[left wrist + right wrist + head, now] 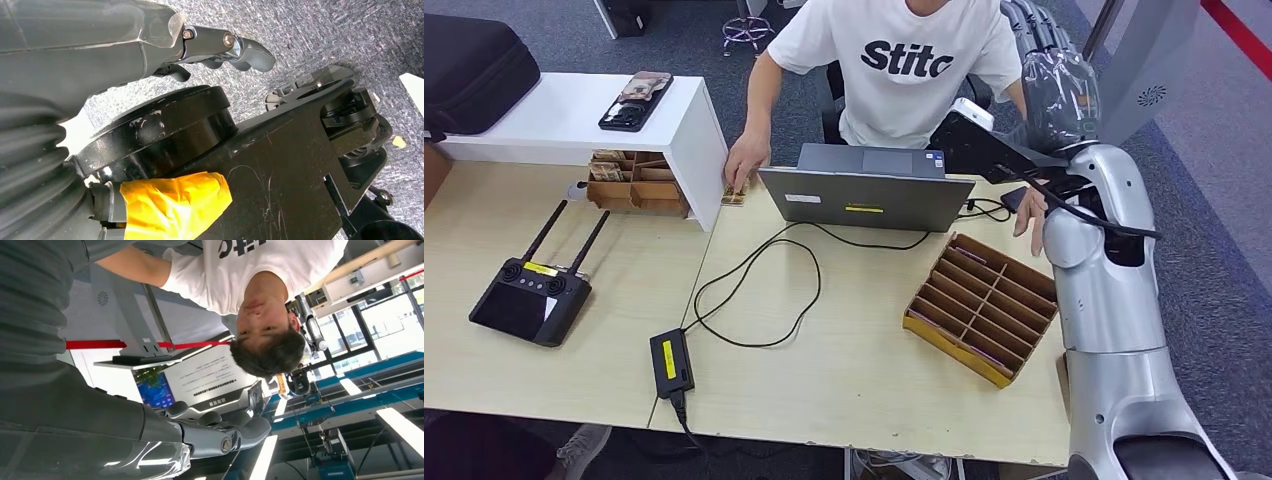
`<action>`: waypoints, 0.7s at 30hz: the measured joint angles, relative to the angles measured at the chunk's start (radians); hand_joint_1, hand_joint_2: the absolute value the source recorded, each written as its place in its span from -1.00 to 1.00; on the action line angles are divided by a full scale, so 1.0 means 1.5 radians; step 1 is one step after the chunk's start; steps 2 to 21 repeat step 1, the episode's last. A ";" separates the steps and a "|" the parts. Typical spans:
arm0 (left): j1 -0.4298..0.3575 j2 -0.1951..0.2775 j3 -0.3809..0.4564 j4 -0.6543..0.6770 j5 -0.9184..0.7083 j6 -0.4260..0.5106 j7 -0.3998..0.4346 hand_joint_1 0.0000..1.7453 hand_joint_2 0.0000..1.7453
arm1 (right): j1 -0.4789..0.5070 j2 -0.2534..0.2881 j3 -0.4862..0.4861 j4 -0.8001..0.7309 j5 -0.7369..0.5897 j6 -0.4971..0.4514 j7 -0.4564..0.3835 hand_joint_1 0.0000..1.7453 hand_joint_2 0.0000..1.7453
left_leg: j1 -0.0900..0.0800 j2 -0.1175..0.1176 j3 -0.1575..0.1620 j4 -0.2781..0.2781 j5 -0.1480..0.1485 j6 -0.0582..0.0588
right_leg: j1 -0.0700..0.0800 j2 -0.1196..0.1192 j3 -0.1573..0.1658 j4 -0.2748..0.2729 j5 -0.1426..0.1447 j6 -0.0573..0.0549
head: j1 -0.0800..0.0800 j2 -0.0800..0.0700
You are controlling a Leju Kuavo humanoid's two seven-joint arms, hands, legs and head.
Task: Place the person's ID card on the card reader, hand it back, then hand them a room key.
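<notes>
My right hand (pixel 1049 60) is raised high at the far right, beside the seated person's shoulder. Its fingers are stretched out and nothing shows in it; in the right wrist view the hand (pixel 215 432) also looks bare. The person (pixel 904 70) in a white T-shirt sits behind the desk. One of their hands (pixel 746 160) rests on a small card-like thing (pixel 733 197) by the white shelf's corner. Their other hand (pixel 1029 215) lies near a small dark device (pixel 1014 197) to the right of the laptop. My left hand (pixel 220 47) hangs over grey carpet, holding nothing.
An open grey laptop (pixel 869 190) stands mid-desk, its cable running to a black power brick (pixel 671 362). A slotted cardboard tray (pixel 984 305) lies front right. A black remote controller (pixel 529 295) sits left. The white shelf (pixel 574 115) carries a phone (pixel 636 100) over a small wooden box (pixel 629 182).
</notes>
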 joint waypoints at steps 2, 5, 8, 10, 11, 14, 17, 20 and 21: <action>0.000 0.000 0.000 0.000 0.000 0.000 0.000 -1.00 1.00 | 0.000 0.000 0.000 0.000 0.000 0.000 0.000 -1.00 1.00 | 0.000 0.000 0.000 0.000 0.000 0.000 | 0.000 0.000 0.000 0.000 0.000 0.000 | 0.000 0.000; 0.000 0.000 0.000 0.000 0.000 0.000 0.000 -1.00 1.00 | 0.000 0.000 0.000 0.000 0.000 0.000 0.000 -1.00 1.00 | 0.000 0.000 0.000 0.000 0.000 0.000 | 0.000 0.000 0.000 0.000 0.000 0.000 | 0.000 0.000; 0.000 0.000 0.000 0.000 0.000 0.000 0.000 -1.00 1.00 | 0.000 0.000 0.000 0.000 0.000 0.000 0.000 -1.00 1.00 | 0.000 0.000 0.000 0.000 0.000 0.000 | 0.000 0.000 0.000 0.000 0.000 0.000 | 0.000 0.000; 0.000 0.000 0.000 0.000 0.000 0.000 0.000 -1.00 1.00 | 0.000 0.000 0.000 0.000 0.000 0.000 0.000 -1.00 1.00 | 0.000 0.000 0.000 0.000 0.000 0.000 | 0.000 0.000 0.000 0.000 0.000 0.000 | 0.000 0.000; 0.000 0.000 0.000 0.000 0.000 0.000 0.000 -1.00 1.00 | 0.000 0.000 0.000 0.000 0.000 0.000 0.000 -1.00 1.00 | 0.000 0.000 0.000 0.000 0.000 0.000 | 0.000 0.000 0.000 0.000 0.000 0.000 | 0.000 0.000; 0.000 0.000 0.000 0.000 0.000 0.000 0.000 -1.00 1.00 | 0.000 0.000 0.000 0.000 0.000 0.000 0.000 -1.00 1.00 | 0.000 0.000 0.000 0.000 0.000 0.000 | 0.000 0.000 0.000 0.000 0.000 0.000 | 0.000 0.000; 0.000 0.000 0.000 0.000 0.000 0.000 0.000 -1.00 1.00 | 0.000 0.000 0.000 0.000 0.000 0.000 0.000 -1.00 1.00 | 0.000 0.000 0.000 0.000 0.000 0.000 | 0.000 0.000 0.000 0.000 0.000 0.000 | 0.000 0.000; 0.000 0.000 0.000 0.000 0.000 0.000 0.000 -1.00 1.00 | 0.000 0.000 0.000 0.000 0.000 0.000 0.000 -1.00 1.00 | 0.000 0.000 0.000 0.000 0.000 0.000 | 0.000 0.000 0.000 0.000 0.000 0.000 | 0.000 0.000; 0.000 0.000 0.000 0.000 0.000 0.000 0.000 -1.00 1.00 | 0.000 0.000 0.000 0.000 0.000 0.000 0.000 -1.00 1.00 | 0.000 0.000 0.000 0.000 0.000 0.000 | 0.000 0.000 0.000 0.000 0.000 0.000 | 0.000 0.000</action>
